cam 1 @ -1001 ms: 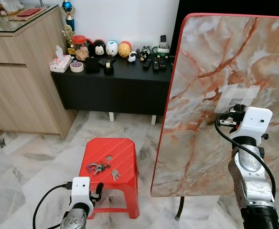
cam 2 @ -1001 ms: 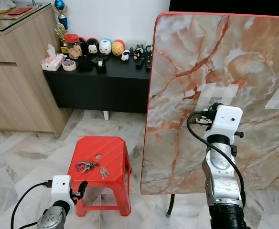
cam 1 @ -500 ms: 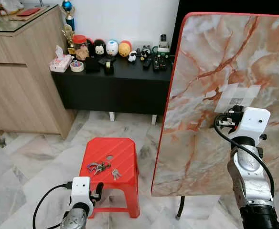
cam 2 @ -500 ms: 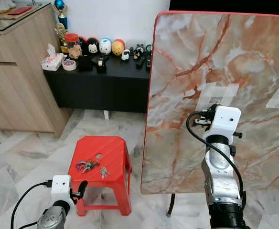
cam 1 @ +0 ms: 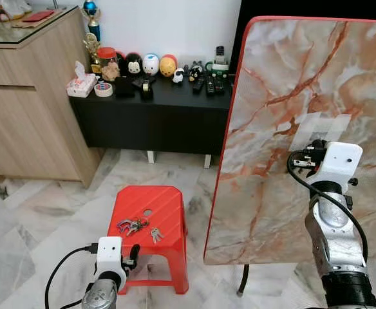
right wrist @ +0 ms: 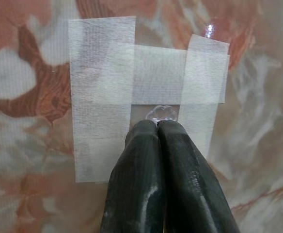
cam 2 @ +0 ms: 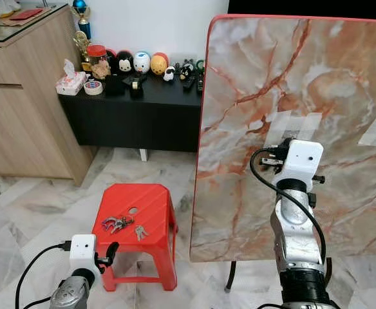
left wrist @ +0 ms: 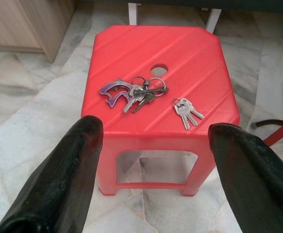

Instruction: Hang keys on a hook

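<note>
Glossy red plastic stool (left wrist: 132, 53), metal keys (left wrist: 134, 92) (shiny), polished marble-look panel (cam 1: 284, 84).

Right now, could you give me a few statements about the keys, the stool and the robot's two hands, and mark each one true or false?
1. Two bunches of keys lie on the red stool. True.
2. The left hand grips a bunch of keys. False: it hangs open short of the stool, holding nothing.
3. The right hand has its fingers pressed together at a clear hook taped to the marble board. True.
4. Keys already hang on that hook. False: both bunches are on the stool.
5. The stool stands on top of the black cabinet. False: it stands on the floor in front of it.
</note>
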`<state>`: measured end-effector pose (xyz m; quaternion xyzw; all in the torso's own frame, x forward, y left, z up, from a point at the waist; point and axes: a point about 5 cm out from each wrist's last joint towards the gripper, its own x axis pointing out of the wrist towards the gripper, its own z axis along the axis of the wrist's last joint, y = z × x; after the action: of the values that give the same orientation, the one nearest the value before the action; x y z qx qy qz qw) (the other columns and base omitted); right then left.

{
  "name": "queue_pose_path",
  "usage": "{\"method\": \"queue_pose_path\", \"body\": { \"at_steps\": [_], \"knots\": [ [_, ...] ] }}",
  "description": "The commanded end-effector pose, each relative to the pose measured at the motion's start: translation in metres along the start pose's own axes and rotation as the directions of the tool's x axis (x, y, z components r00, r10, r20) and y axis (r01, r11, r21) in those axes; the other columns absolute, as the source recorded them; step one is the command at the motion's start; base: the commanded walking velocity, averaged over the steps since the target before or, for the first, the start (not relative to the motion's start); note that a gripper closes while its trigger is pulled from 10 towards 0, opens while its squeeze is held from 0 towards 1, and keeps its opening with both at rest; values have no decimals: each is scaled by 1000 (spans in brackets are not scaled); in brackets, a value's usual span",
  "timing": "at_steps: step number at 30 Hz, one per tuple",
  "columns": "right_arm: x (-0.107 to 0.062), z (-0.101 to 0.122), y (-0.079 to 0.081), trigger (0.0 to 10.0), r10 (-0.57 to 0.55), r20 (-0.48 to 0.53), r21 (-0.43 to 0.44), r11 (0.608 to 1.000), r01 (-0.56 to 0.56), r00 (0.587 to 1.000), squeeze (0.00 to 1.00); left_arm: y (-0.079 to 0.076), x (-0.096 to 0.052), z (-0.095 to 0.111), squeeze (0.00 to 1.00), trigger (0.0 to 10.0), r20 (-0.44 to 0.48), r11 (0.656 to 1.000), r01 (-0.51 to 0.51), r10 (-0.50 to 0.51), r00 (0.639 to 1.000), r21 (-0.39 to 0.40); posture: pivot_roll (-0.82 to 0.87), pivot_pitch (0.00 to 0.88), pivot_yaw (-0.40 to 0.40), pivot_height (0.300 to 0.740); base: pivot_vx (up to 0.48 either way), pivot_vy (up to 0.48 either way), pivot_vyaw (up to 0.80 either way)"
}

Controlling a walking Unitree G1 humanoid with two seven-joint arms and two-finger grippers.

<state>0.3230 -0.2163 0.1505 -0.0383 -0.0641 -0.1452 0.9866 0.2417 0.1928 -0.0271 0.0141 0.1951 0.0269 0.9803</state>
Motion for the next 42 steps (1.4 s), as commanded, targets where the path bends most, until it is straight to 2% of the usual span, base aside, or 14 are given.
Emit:
{"method": "queue_pose_path", "body": {
  "at_steps": [1, 31, 32, 33, 42],
  "knots": [
    [3, 5, -3, 10000, -12, 21, 2, 1000, 12, 1000, 0, 1, 0, -3, 0, 10000, -20, 1000, 0, 0, 1000, 3, 15, 0, -45, 740, 0, 0, 0],
    [8, 0, -7, 10000, -40, -7, 10, 999, 40, 999, 0, 2, 0, -2, 0, 10000, -16, 1000, -3, 3, 1000, 6, 23, 0, -40, 740, 0, 0, 0],
    [8, 1, -6, 10000, -36, -4, 17, 999, 36, 999, 271, 2, 0, -1, 0, 10000, -16, 1000, -3, 3, 1000, 6, 23, 0, -40, 740, 0, 0, 0],
    [8, 2, -5, 10000, -30, 2, 24, 999, 30, 1000, 1000, 2, 0, -1, 0, 10000, -16, 1000, -3, 3, 1000, 5, 23, 0, -40, 740, 0, 0, 0],
    [-1, -1, 1, 10000, -12, 9, 43, 999, 12, 1000, 1000, 2, 0, -1, 0, 10000, -14, 1000, -3, 3, 1000, 3, 22, 0, -42, 740, 0, 0, 0]
  ]
}}
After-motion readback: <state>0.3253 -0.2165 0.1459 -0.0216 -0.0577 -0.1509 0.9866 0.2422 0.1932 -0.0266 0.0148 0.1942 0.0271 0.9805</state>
